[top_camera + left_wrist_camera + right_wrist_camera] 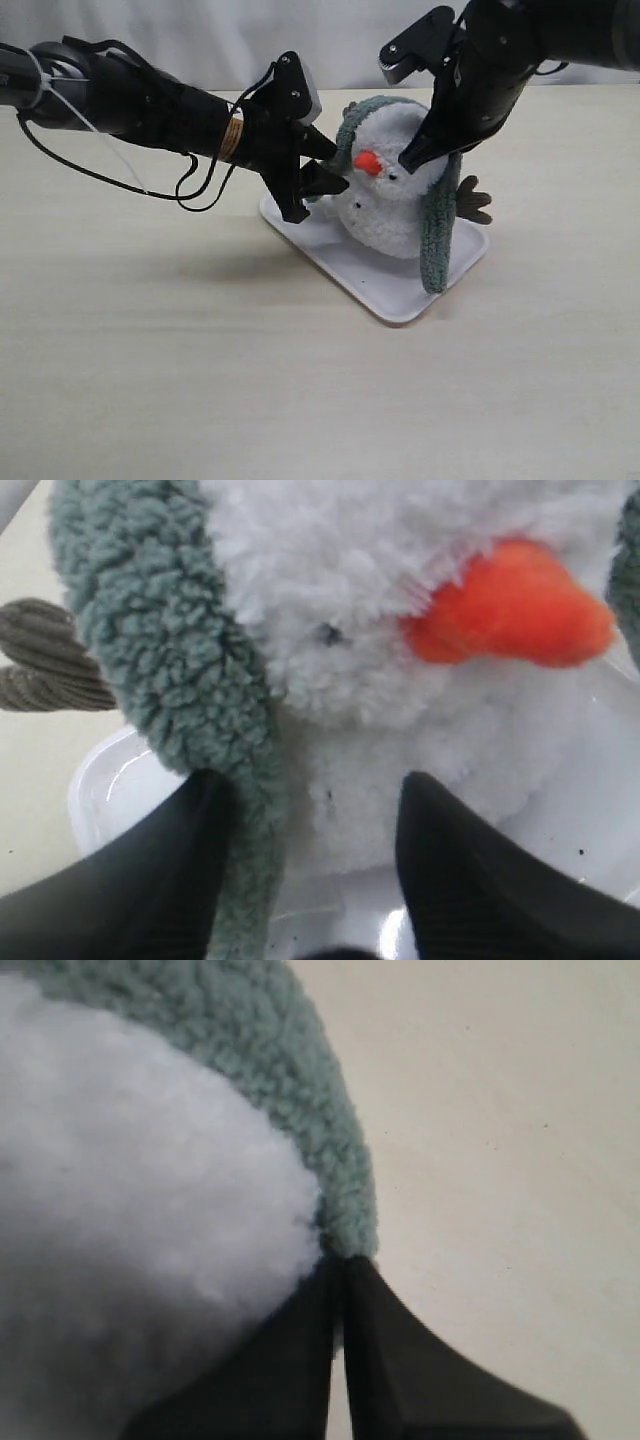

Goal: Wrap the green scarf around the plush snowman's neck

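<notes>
The plush snowman stands on a white tray, its orange nose pointing left. The green scarf lies over its head, one end hanging down its right side to the tray. My right gripper is shut at the head; in the right wrist view the right gripper pinches the scarf's edge against the snowman. My left gripper is at the snowman's other side. In the left wrist view the left gripper is open, with the scarf's other end and the snowman between its jaws.
A brown twig arm sticks out to the right of the snowman, and another twig arm shows beside the scarf. The tray rests on a pale wooden table.
</notes>
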{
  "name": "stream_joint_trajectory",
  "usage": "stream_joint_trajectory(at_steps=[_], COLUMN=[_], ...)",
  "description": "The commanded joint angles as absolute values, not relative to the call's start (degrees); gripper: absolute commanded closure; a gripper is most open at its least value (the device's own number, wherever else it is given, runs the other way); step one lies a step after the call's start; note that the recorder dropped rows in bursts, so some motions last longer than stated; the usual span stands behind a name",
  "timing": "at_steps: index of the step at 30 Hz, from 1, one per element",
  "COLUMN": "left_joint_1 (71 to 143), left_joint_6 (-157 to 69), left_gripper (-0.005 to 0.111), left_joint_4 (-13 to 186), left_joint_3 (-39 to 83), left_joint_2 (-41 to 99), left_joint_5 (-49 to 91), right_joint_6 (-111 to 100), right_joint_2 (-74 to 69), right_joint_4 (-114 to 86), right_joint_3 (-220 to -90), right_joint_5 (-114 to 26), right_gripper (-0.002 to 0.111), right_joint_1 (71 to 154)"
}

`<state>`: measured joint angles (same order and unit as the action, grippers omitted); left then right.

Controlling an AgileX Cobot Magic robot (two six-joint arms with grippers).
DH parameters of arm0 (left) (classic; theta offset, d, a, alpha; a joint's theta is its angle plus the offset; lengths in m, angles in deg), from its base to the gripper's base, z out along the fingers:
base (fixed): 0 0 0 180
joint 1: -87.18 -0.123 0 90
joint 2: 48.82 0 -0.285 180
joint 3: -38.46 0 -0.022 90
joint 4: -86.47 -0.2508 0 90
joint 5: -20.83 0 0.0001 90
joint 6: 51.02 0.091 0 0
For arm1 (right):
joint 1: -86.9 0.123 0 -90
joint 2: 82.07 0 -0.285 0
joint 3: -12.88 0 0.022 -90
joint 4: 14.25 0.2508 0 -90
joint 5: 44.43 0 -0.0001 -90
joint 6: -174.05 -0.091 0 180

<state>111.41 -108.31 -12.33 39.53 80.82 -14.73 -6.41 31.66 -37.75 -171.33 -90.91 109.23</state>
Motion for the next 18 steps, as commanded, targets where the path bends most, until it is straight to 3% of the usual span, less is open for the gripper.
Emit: stream_joint_trajectory(at_steps=[1, 3, 5, 11, 18], left_joint_1=[111.8, 111.8, 111.8, 111.8, 111.8], left_joint_6=[-108.2, -108.3, -108.5, -110.6, -112.3], left_gripper=[0.086, 0.101, 0.107, 0.107, 0.107], left_joint_4=[-10.3, -11.0, -12.6, -13.5, -13.5], left_joint_3=[39.7, 39.7, 39.7, 39.7, 39.7], left_joint_2=[80.8, 80.8, 80.8, 80.8, 80.8], left_joint_5=[-15.3, -16.2, -17.5, -20.0, -20.8], right_joint_6=[-6.0, -6.0, -4.7, 1.9, 0.6], right_joint_2=[26.8, 24.6, 22.6, 21.4, 26.5], right_joint_4=[-34.8, -32.1, -28.8, -19.8, -23.5], right_joint_3=[-173.0, -173.8, -174.4, -174.1, -174.1], right_joint_5=[-90.8, -90.6, -90.0, -86.2, -85.0], right_gripper=[0.104, 0.104, 0.104, 0.104, 0.104], right_joint_1=[109.0, 109.0, 109.0, 109.0, 108.9])
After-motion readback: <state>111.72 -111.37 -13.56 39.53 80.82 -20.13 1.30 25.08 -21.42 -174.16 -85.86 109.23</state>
